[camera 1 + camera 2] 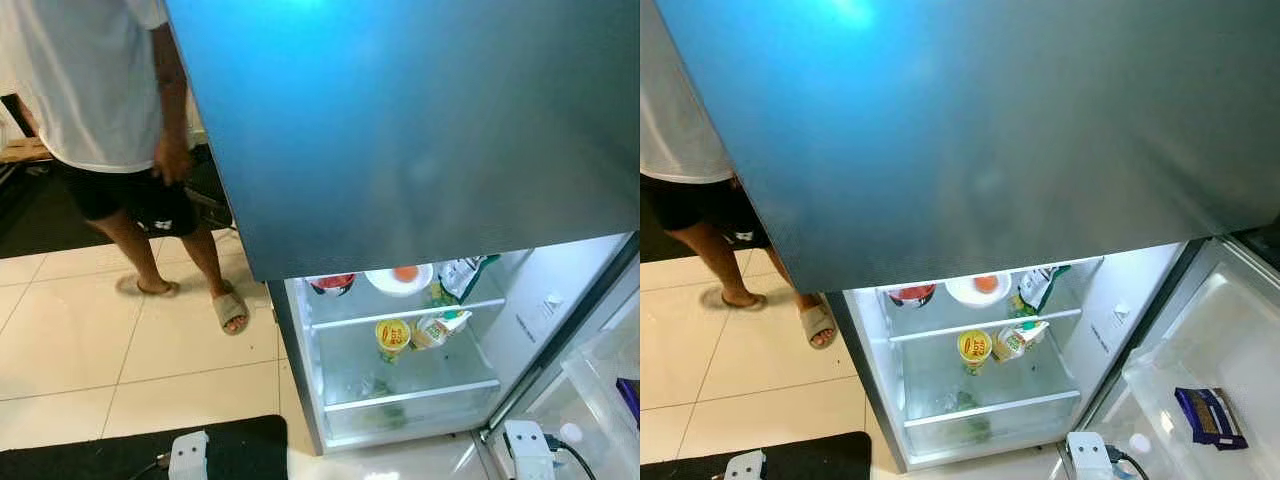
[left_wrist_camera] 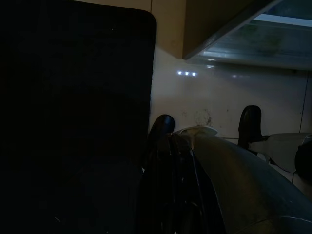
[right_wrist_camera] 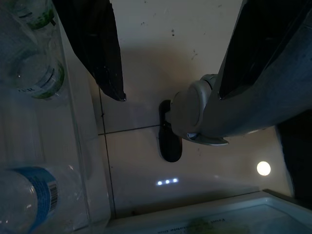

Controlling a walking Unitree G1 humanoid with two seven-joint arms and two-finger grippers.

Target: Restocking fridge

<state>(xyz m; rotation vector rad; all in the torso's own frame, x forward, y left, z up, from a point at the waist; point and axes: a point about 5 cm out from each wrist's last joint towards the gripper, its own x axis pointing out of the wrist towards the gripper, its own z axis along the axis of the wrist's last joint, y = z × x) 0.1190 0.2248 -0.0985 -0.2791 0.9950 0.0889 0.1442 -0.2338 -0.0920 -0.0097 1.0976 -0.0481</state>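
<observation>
Fridge [image 1: 300,330] stands open for loading, while the right gripper [image 3: 170,58] hangs idle, fingers apart, holding nothing.

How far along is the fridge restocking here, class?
Done: the grey fridge stands open below; its shelves hold a yellow-lidded tub, a white plate and a red bowl. In hand: nothing; the right gripper hangs open, empty. Left: likely fetching and shelving further items.

A person [image 1: 110,110] in sandals stands beside a black mat [image 1: 130,455].
</observation>
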